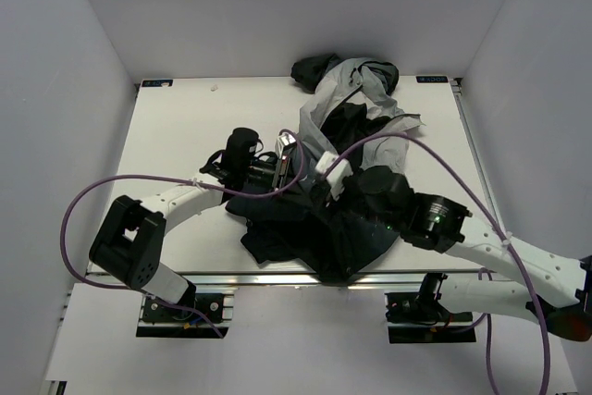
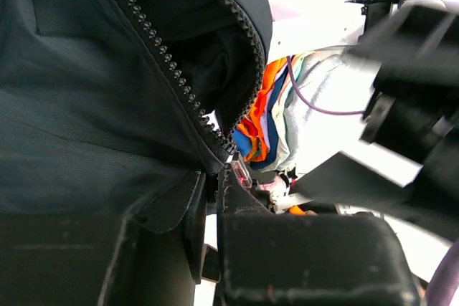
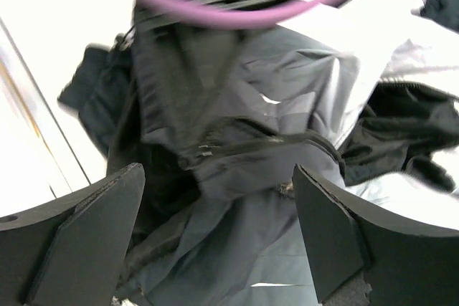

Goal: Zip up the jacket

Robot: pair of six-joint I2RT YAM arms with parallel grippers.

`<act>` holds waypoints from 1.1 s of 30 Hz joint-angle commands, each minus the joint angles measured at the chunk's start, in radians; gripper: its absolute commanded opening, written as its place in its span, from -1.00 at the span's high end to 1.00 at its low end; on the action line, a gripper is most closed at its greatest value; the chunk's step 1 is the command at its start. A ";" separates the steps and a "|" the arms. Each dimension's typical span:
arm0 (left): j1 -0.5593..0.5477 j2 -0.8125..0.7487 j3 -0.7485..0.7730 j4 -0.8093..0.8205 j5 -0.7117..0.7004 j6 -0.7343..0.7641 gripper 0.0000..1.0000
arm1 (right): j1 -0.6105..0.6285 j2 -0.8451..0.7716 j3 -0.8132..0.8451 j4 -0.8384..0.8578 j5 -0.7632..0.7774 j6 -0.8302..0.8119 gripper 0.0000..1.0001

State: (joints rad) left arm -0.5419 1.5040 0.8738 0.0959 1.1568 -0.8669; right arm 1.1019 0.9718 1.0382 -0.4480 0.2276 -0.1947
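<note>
Where it lies bunched across the middle of the white table [image 1: 185,127], the jacket [image 1: 356,99] runs from a light grey heap at the far edge down to a black mass reaching the near edge, its folds lapping over one another. Its zipper [image 2: 168,80] shows in the left wrist view as two rows of dark teeth, apart higher up and meeting at the bottom just above the left gripper [image 2: 206,238]. That gripper's jaws are drawn narrow and pinch a flap of the dark cloth right below the point where the teeth meet. Beside the zipper an orange, blue and white patch [image 2: 257,120] shows in the background beyond the garment; what it is I cannot tell. The right gripper [image 3: 217,191] hangs over the grey cloth with its fingers [image 3: 86,241] spread wide and nothing between them. The left arm [image 1: 176,199] and right arm [image 1: 435,219] reach in from either side and cover much of the jacket's middle in the top view, hiding the zipper line there. One purple cable [image 1: 148,178] loops out over the table's left side; a second purple cable [image 1: 407,134] arcs over the jacket toward the right arm. White walls [image 1: 55,34] close in the table on three sides
</note>
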 commanded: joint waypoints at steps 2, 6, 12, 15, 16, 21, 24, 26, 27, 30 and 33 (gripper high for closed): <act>0.000 0.007 0.060 -0.067 0.026 0.012 1.00 | 0.119 0.028 0.042 -0.020 0.147 -0.169 -0.77; 0.003 0.009 0.062 -0.090 0.026 0.011 1.00 | 0.173 0.080 0.043 -0.040 0.206 -0.213 -0.78; 0.003 0.007 0.062 -0.091 0.026 0.011 1.00 | 0.187 0.085 -0.003 0.012 0.227 -0.261 -0.56; 0.003 0.010 0.063 -0.091 0.027 0.011 1.00 | 0.187 0.102 -0.010 0.022 0.227 -0.273 -0.51; 0.003 0.009 0.063 -0.119 0.024 0.015 1.00 | 0.187 0.108 -0.010 0.017 0.228 -0.275 -0.50; 0.003 0.001 0.056 -0.119 0.024 0.014 1.00 | 0.187 0.130 -0.023 0.032 0.230 -0.295 -0.28; 0.003 0.001 0.056 -0.125 0.023 0.016 1.00 | 0.187 0.139 -0.026 0.038 0.237 -0.304 -0.28; 0.003 0.005 0.056 -0.131 0.026 0.016 1.00 | 0.187 0.145 -0.024 0.037 0.230 -0.305 -0.28; 0.003 0.005 0.054 -0.131 0.026 0.017 1.00 | 0.185 0.143 -0.026 0.035 0.225 -0.305 -0.28; 0.003 0.002 0.056 -0.130 0.027 0.016 1.00 | 0.187 0.142 -0.038 0.037 0.220 -0.307 -0.21; 0.003 -0.001 0.056 -0.131 0.024 0.016 1.00 | 0.187 0.149 -0.049 0.049 0.226 -0.311 -0.19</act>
State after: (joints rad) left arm -0.5404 1.5173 0.9043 -0.0307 1.1606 -0.8616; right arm 1.2831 1.1202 1.0039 -0.4408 0.4435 -0.4850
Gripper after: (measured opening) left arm 0.193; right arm 0.598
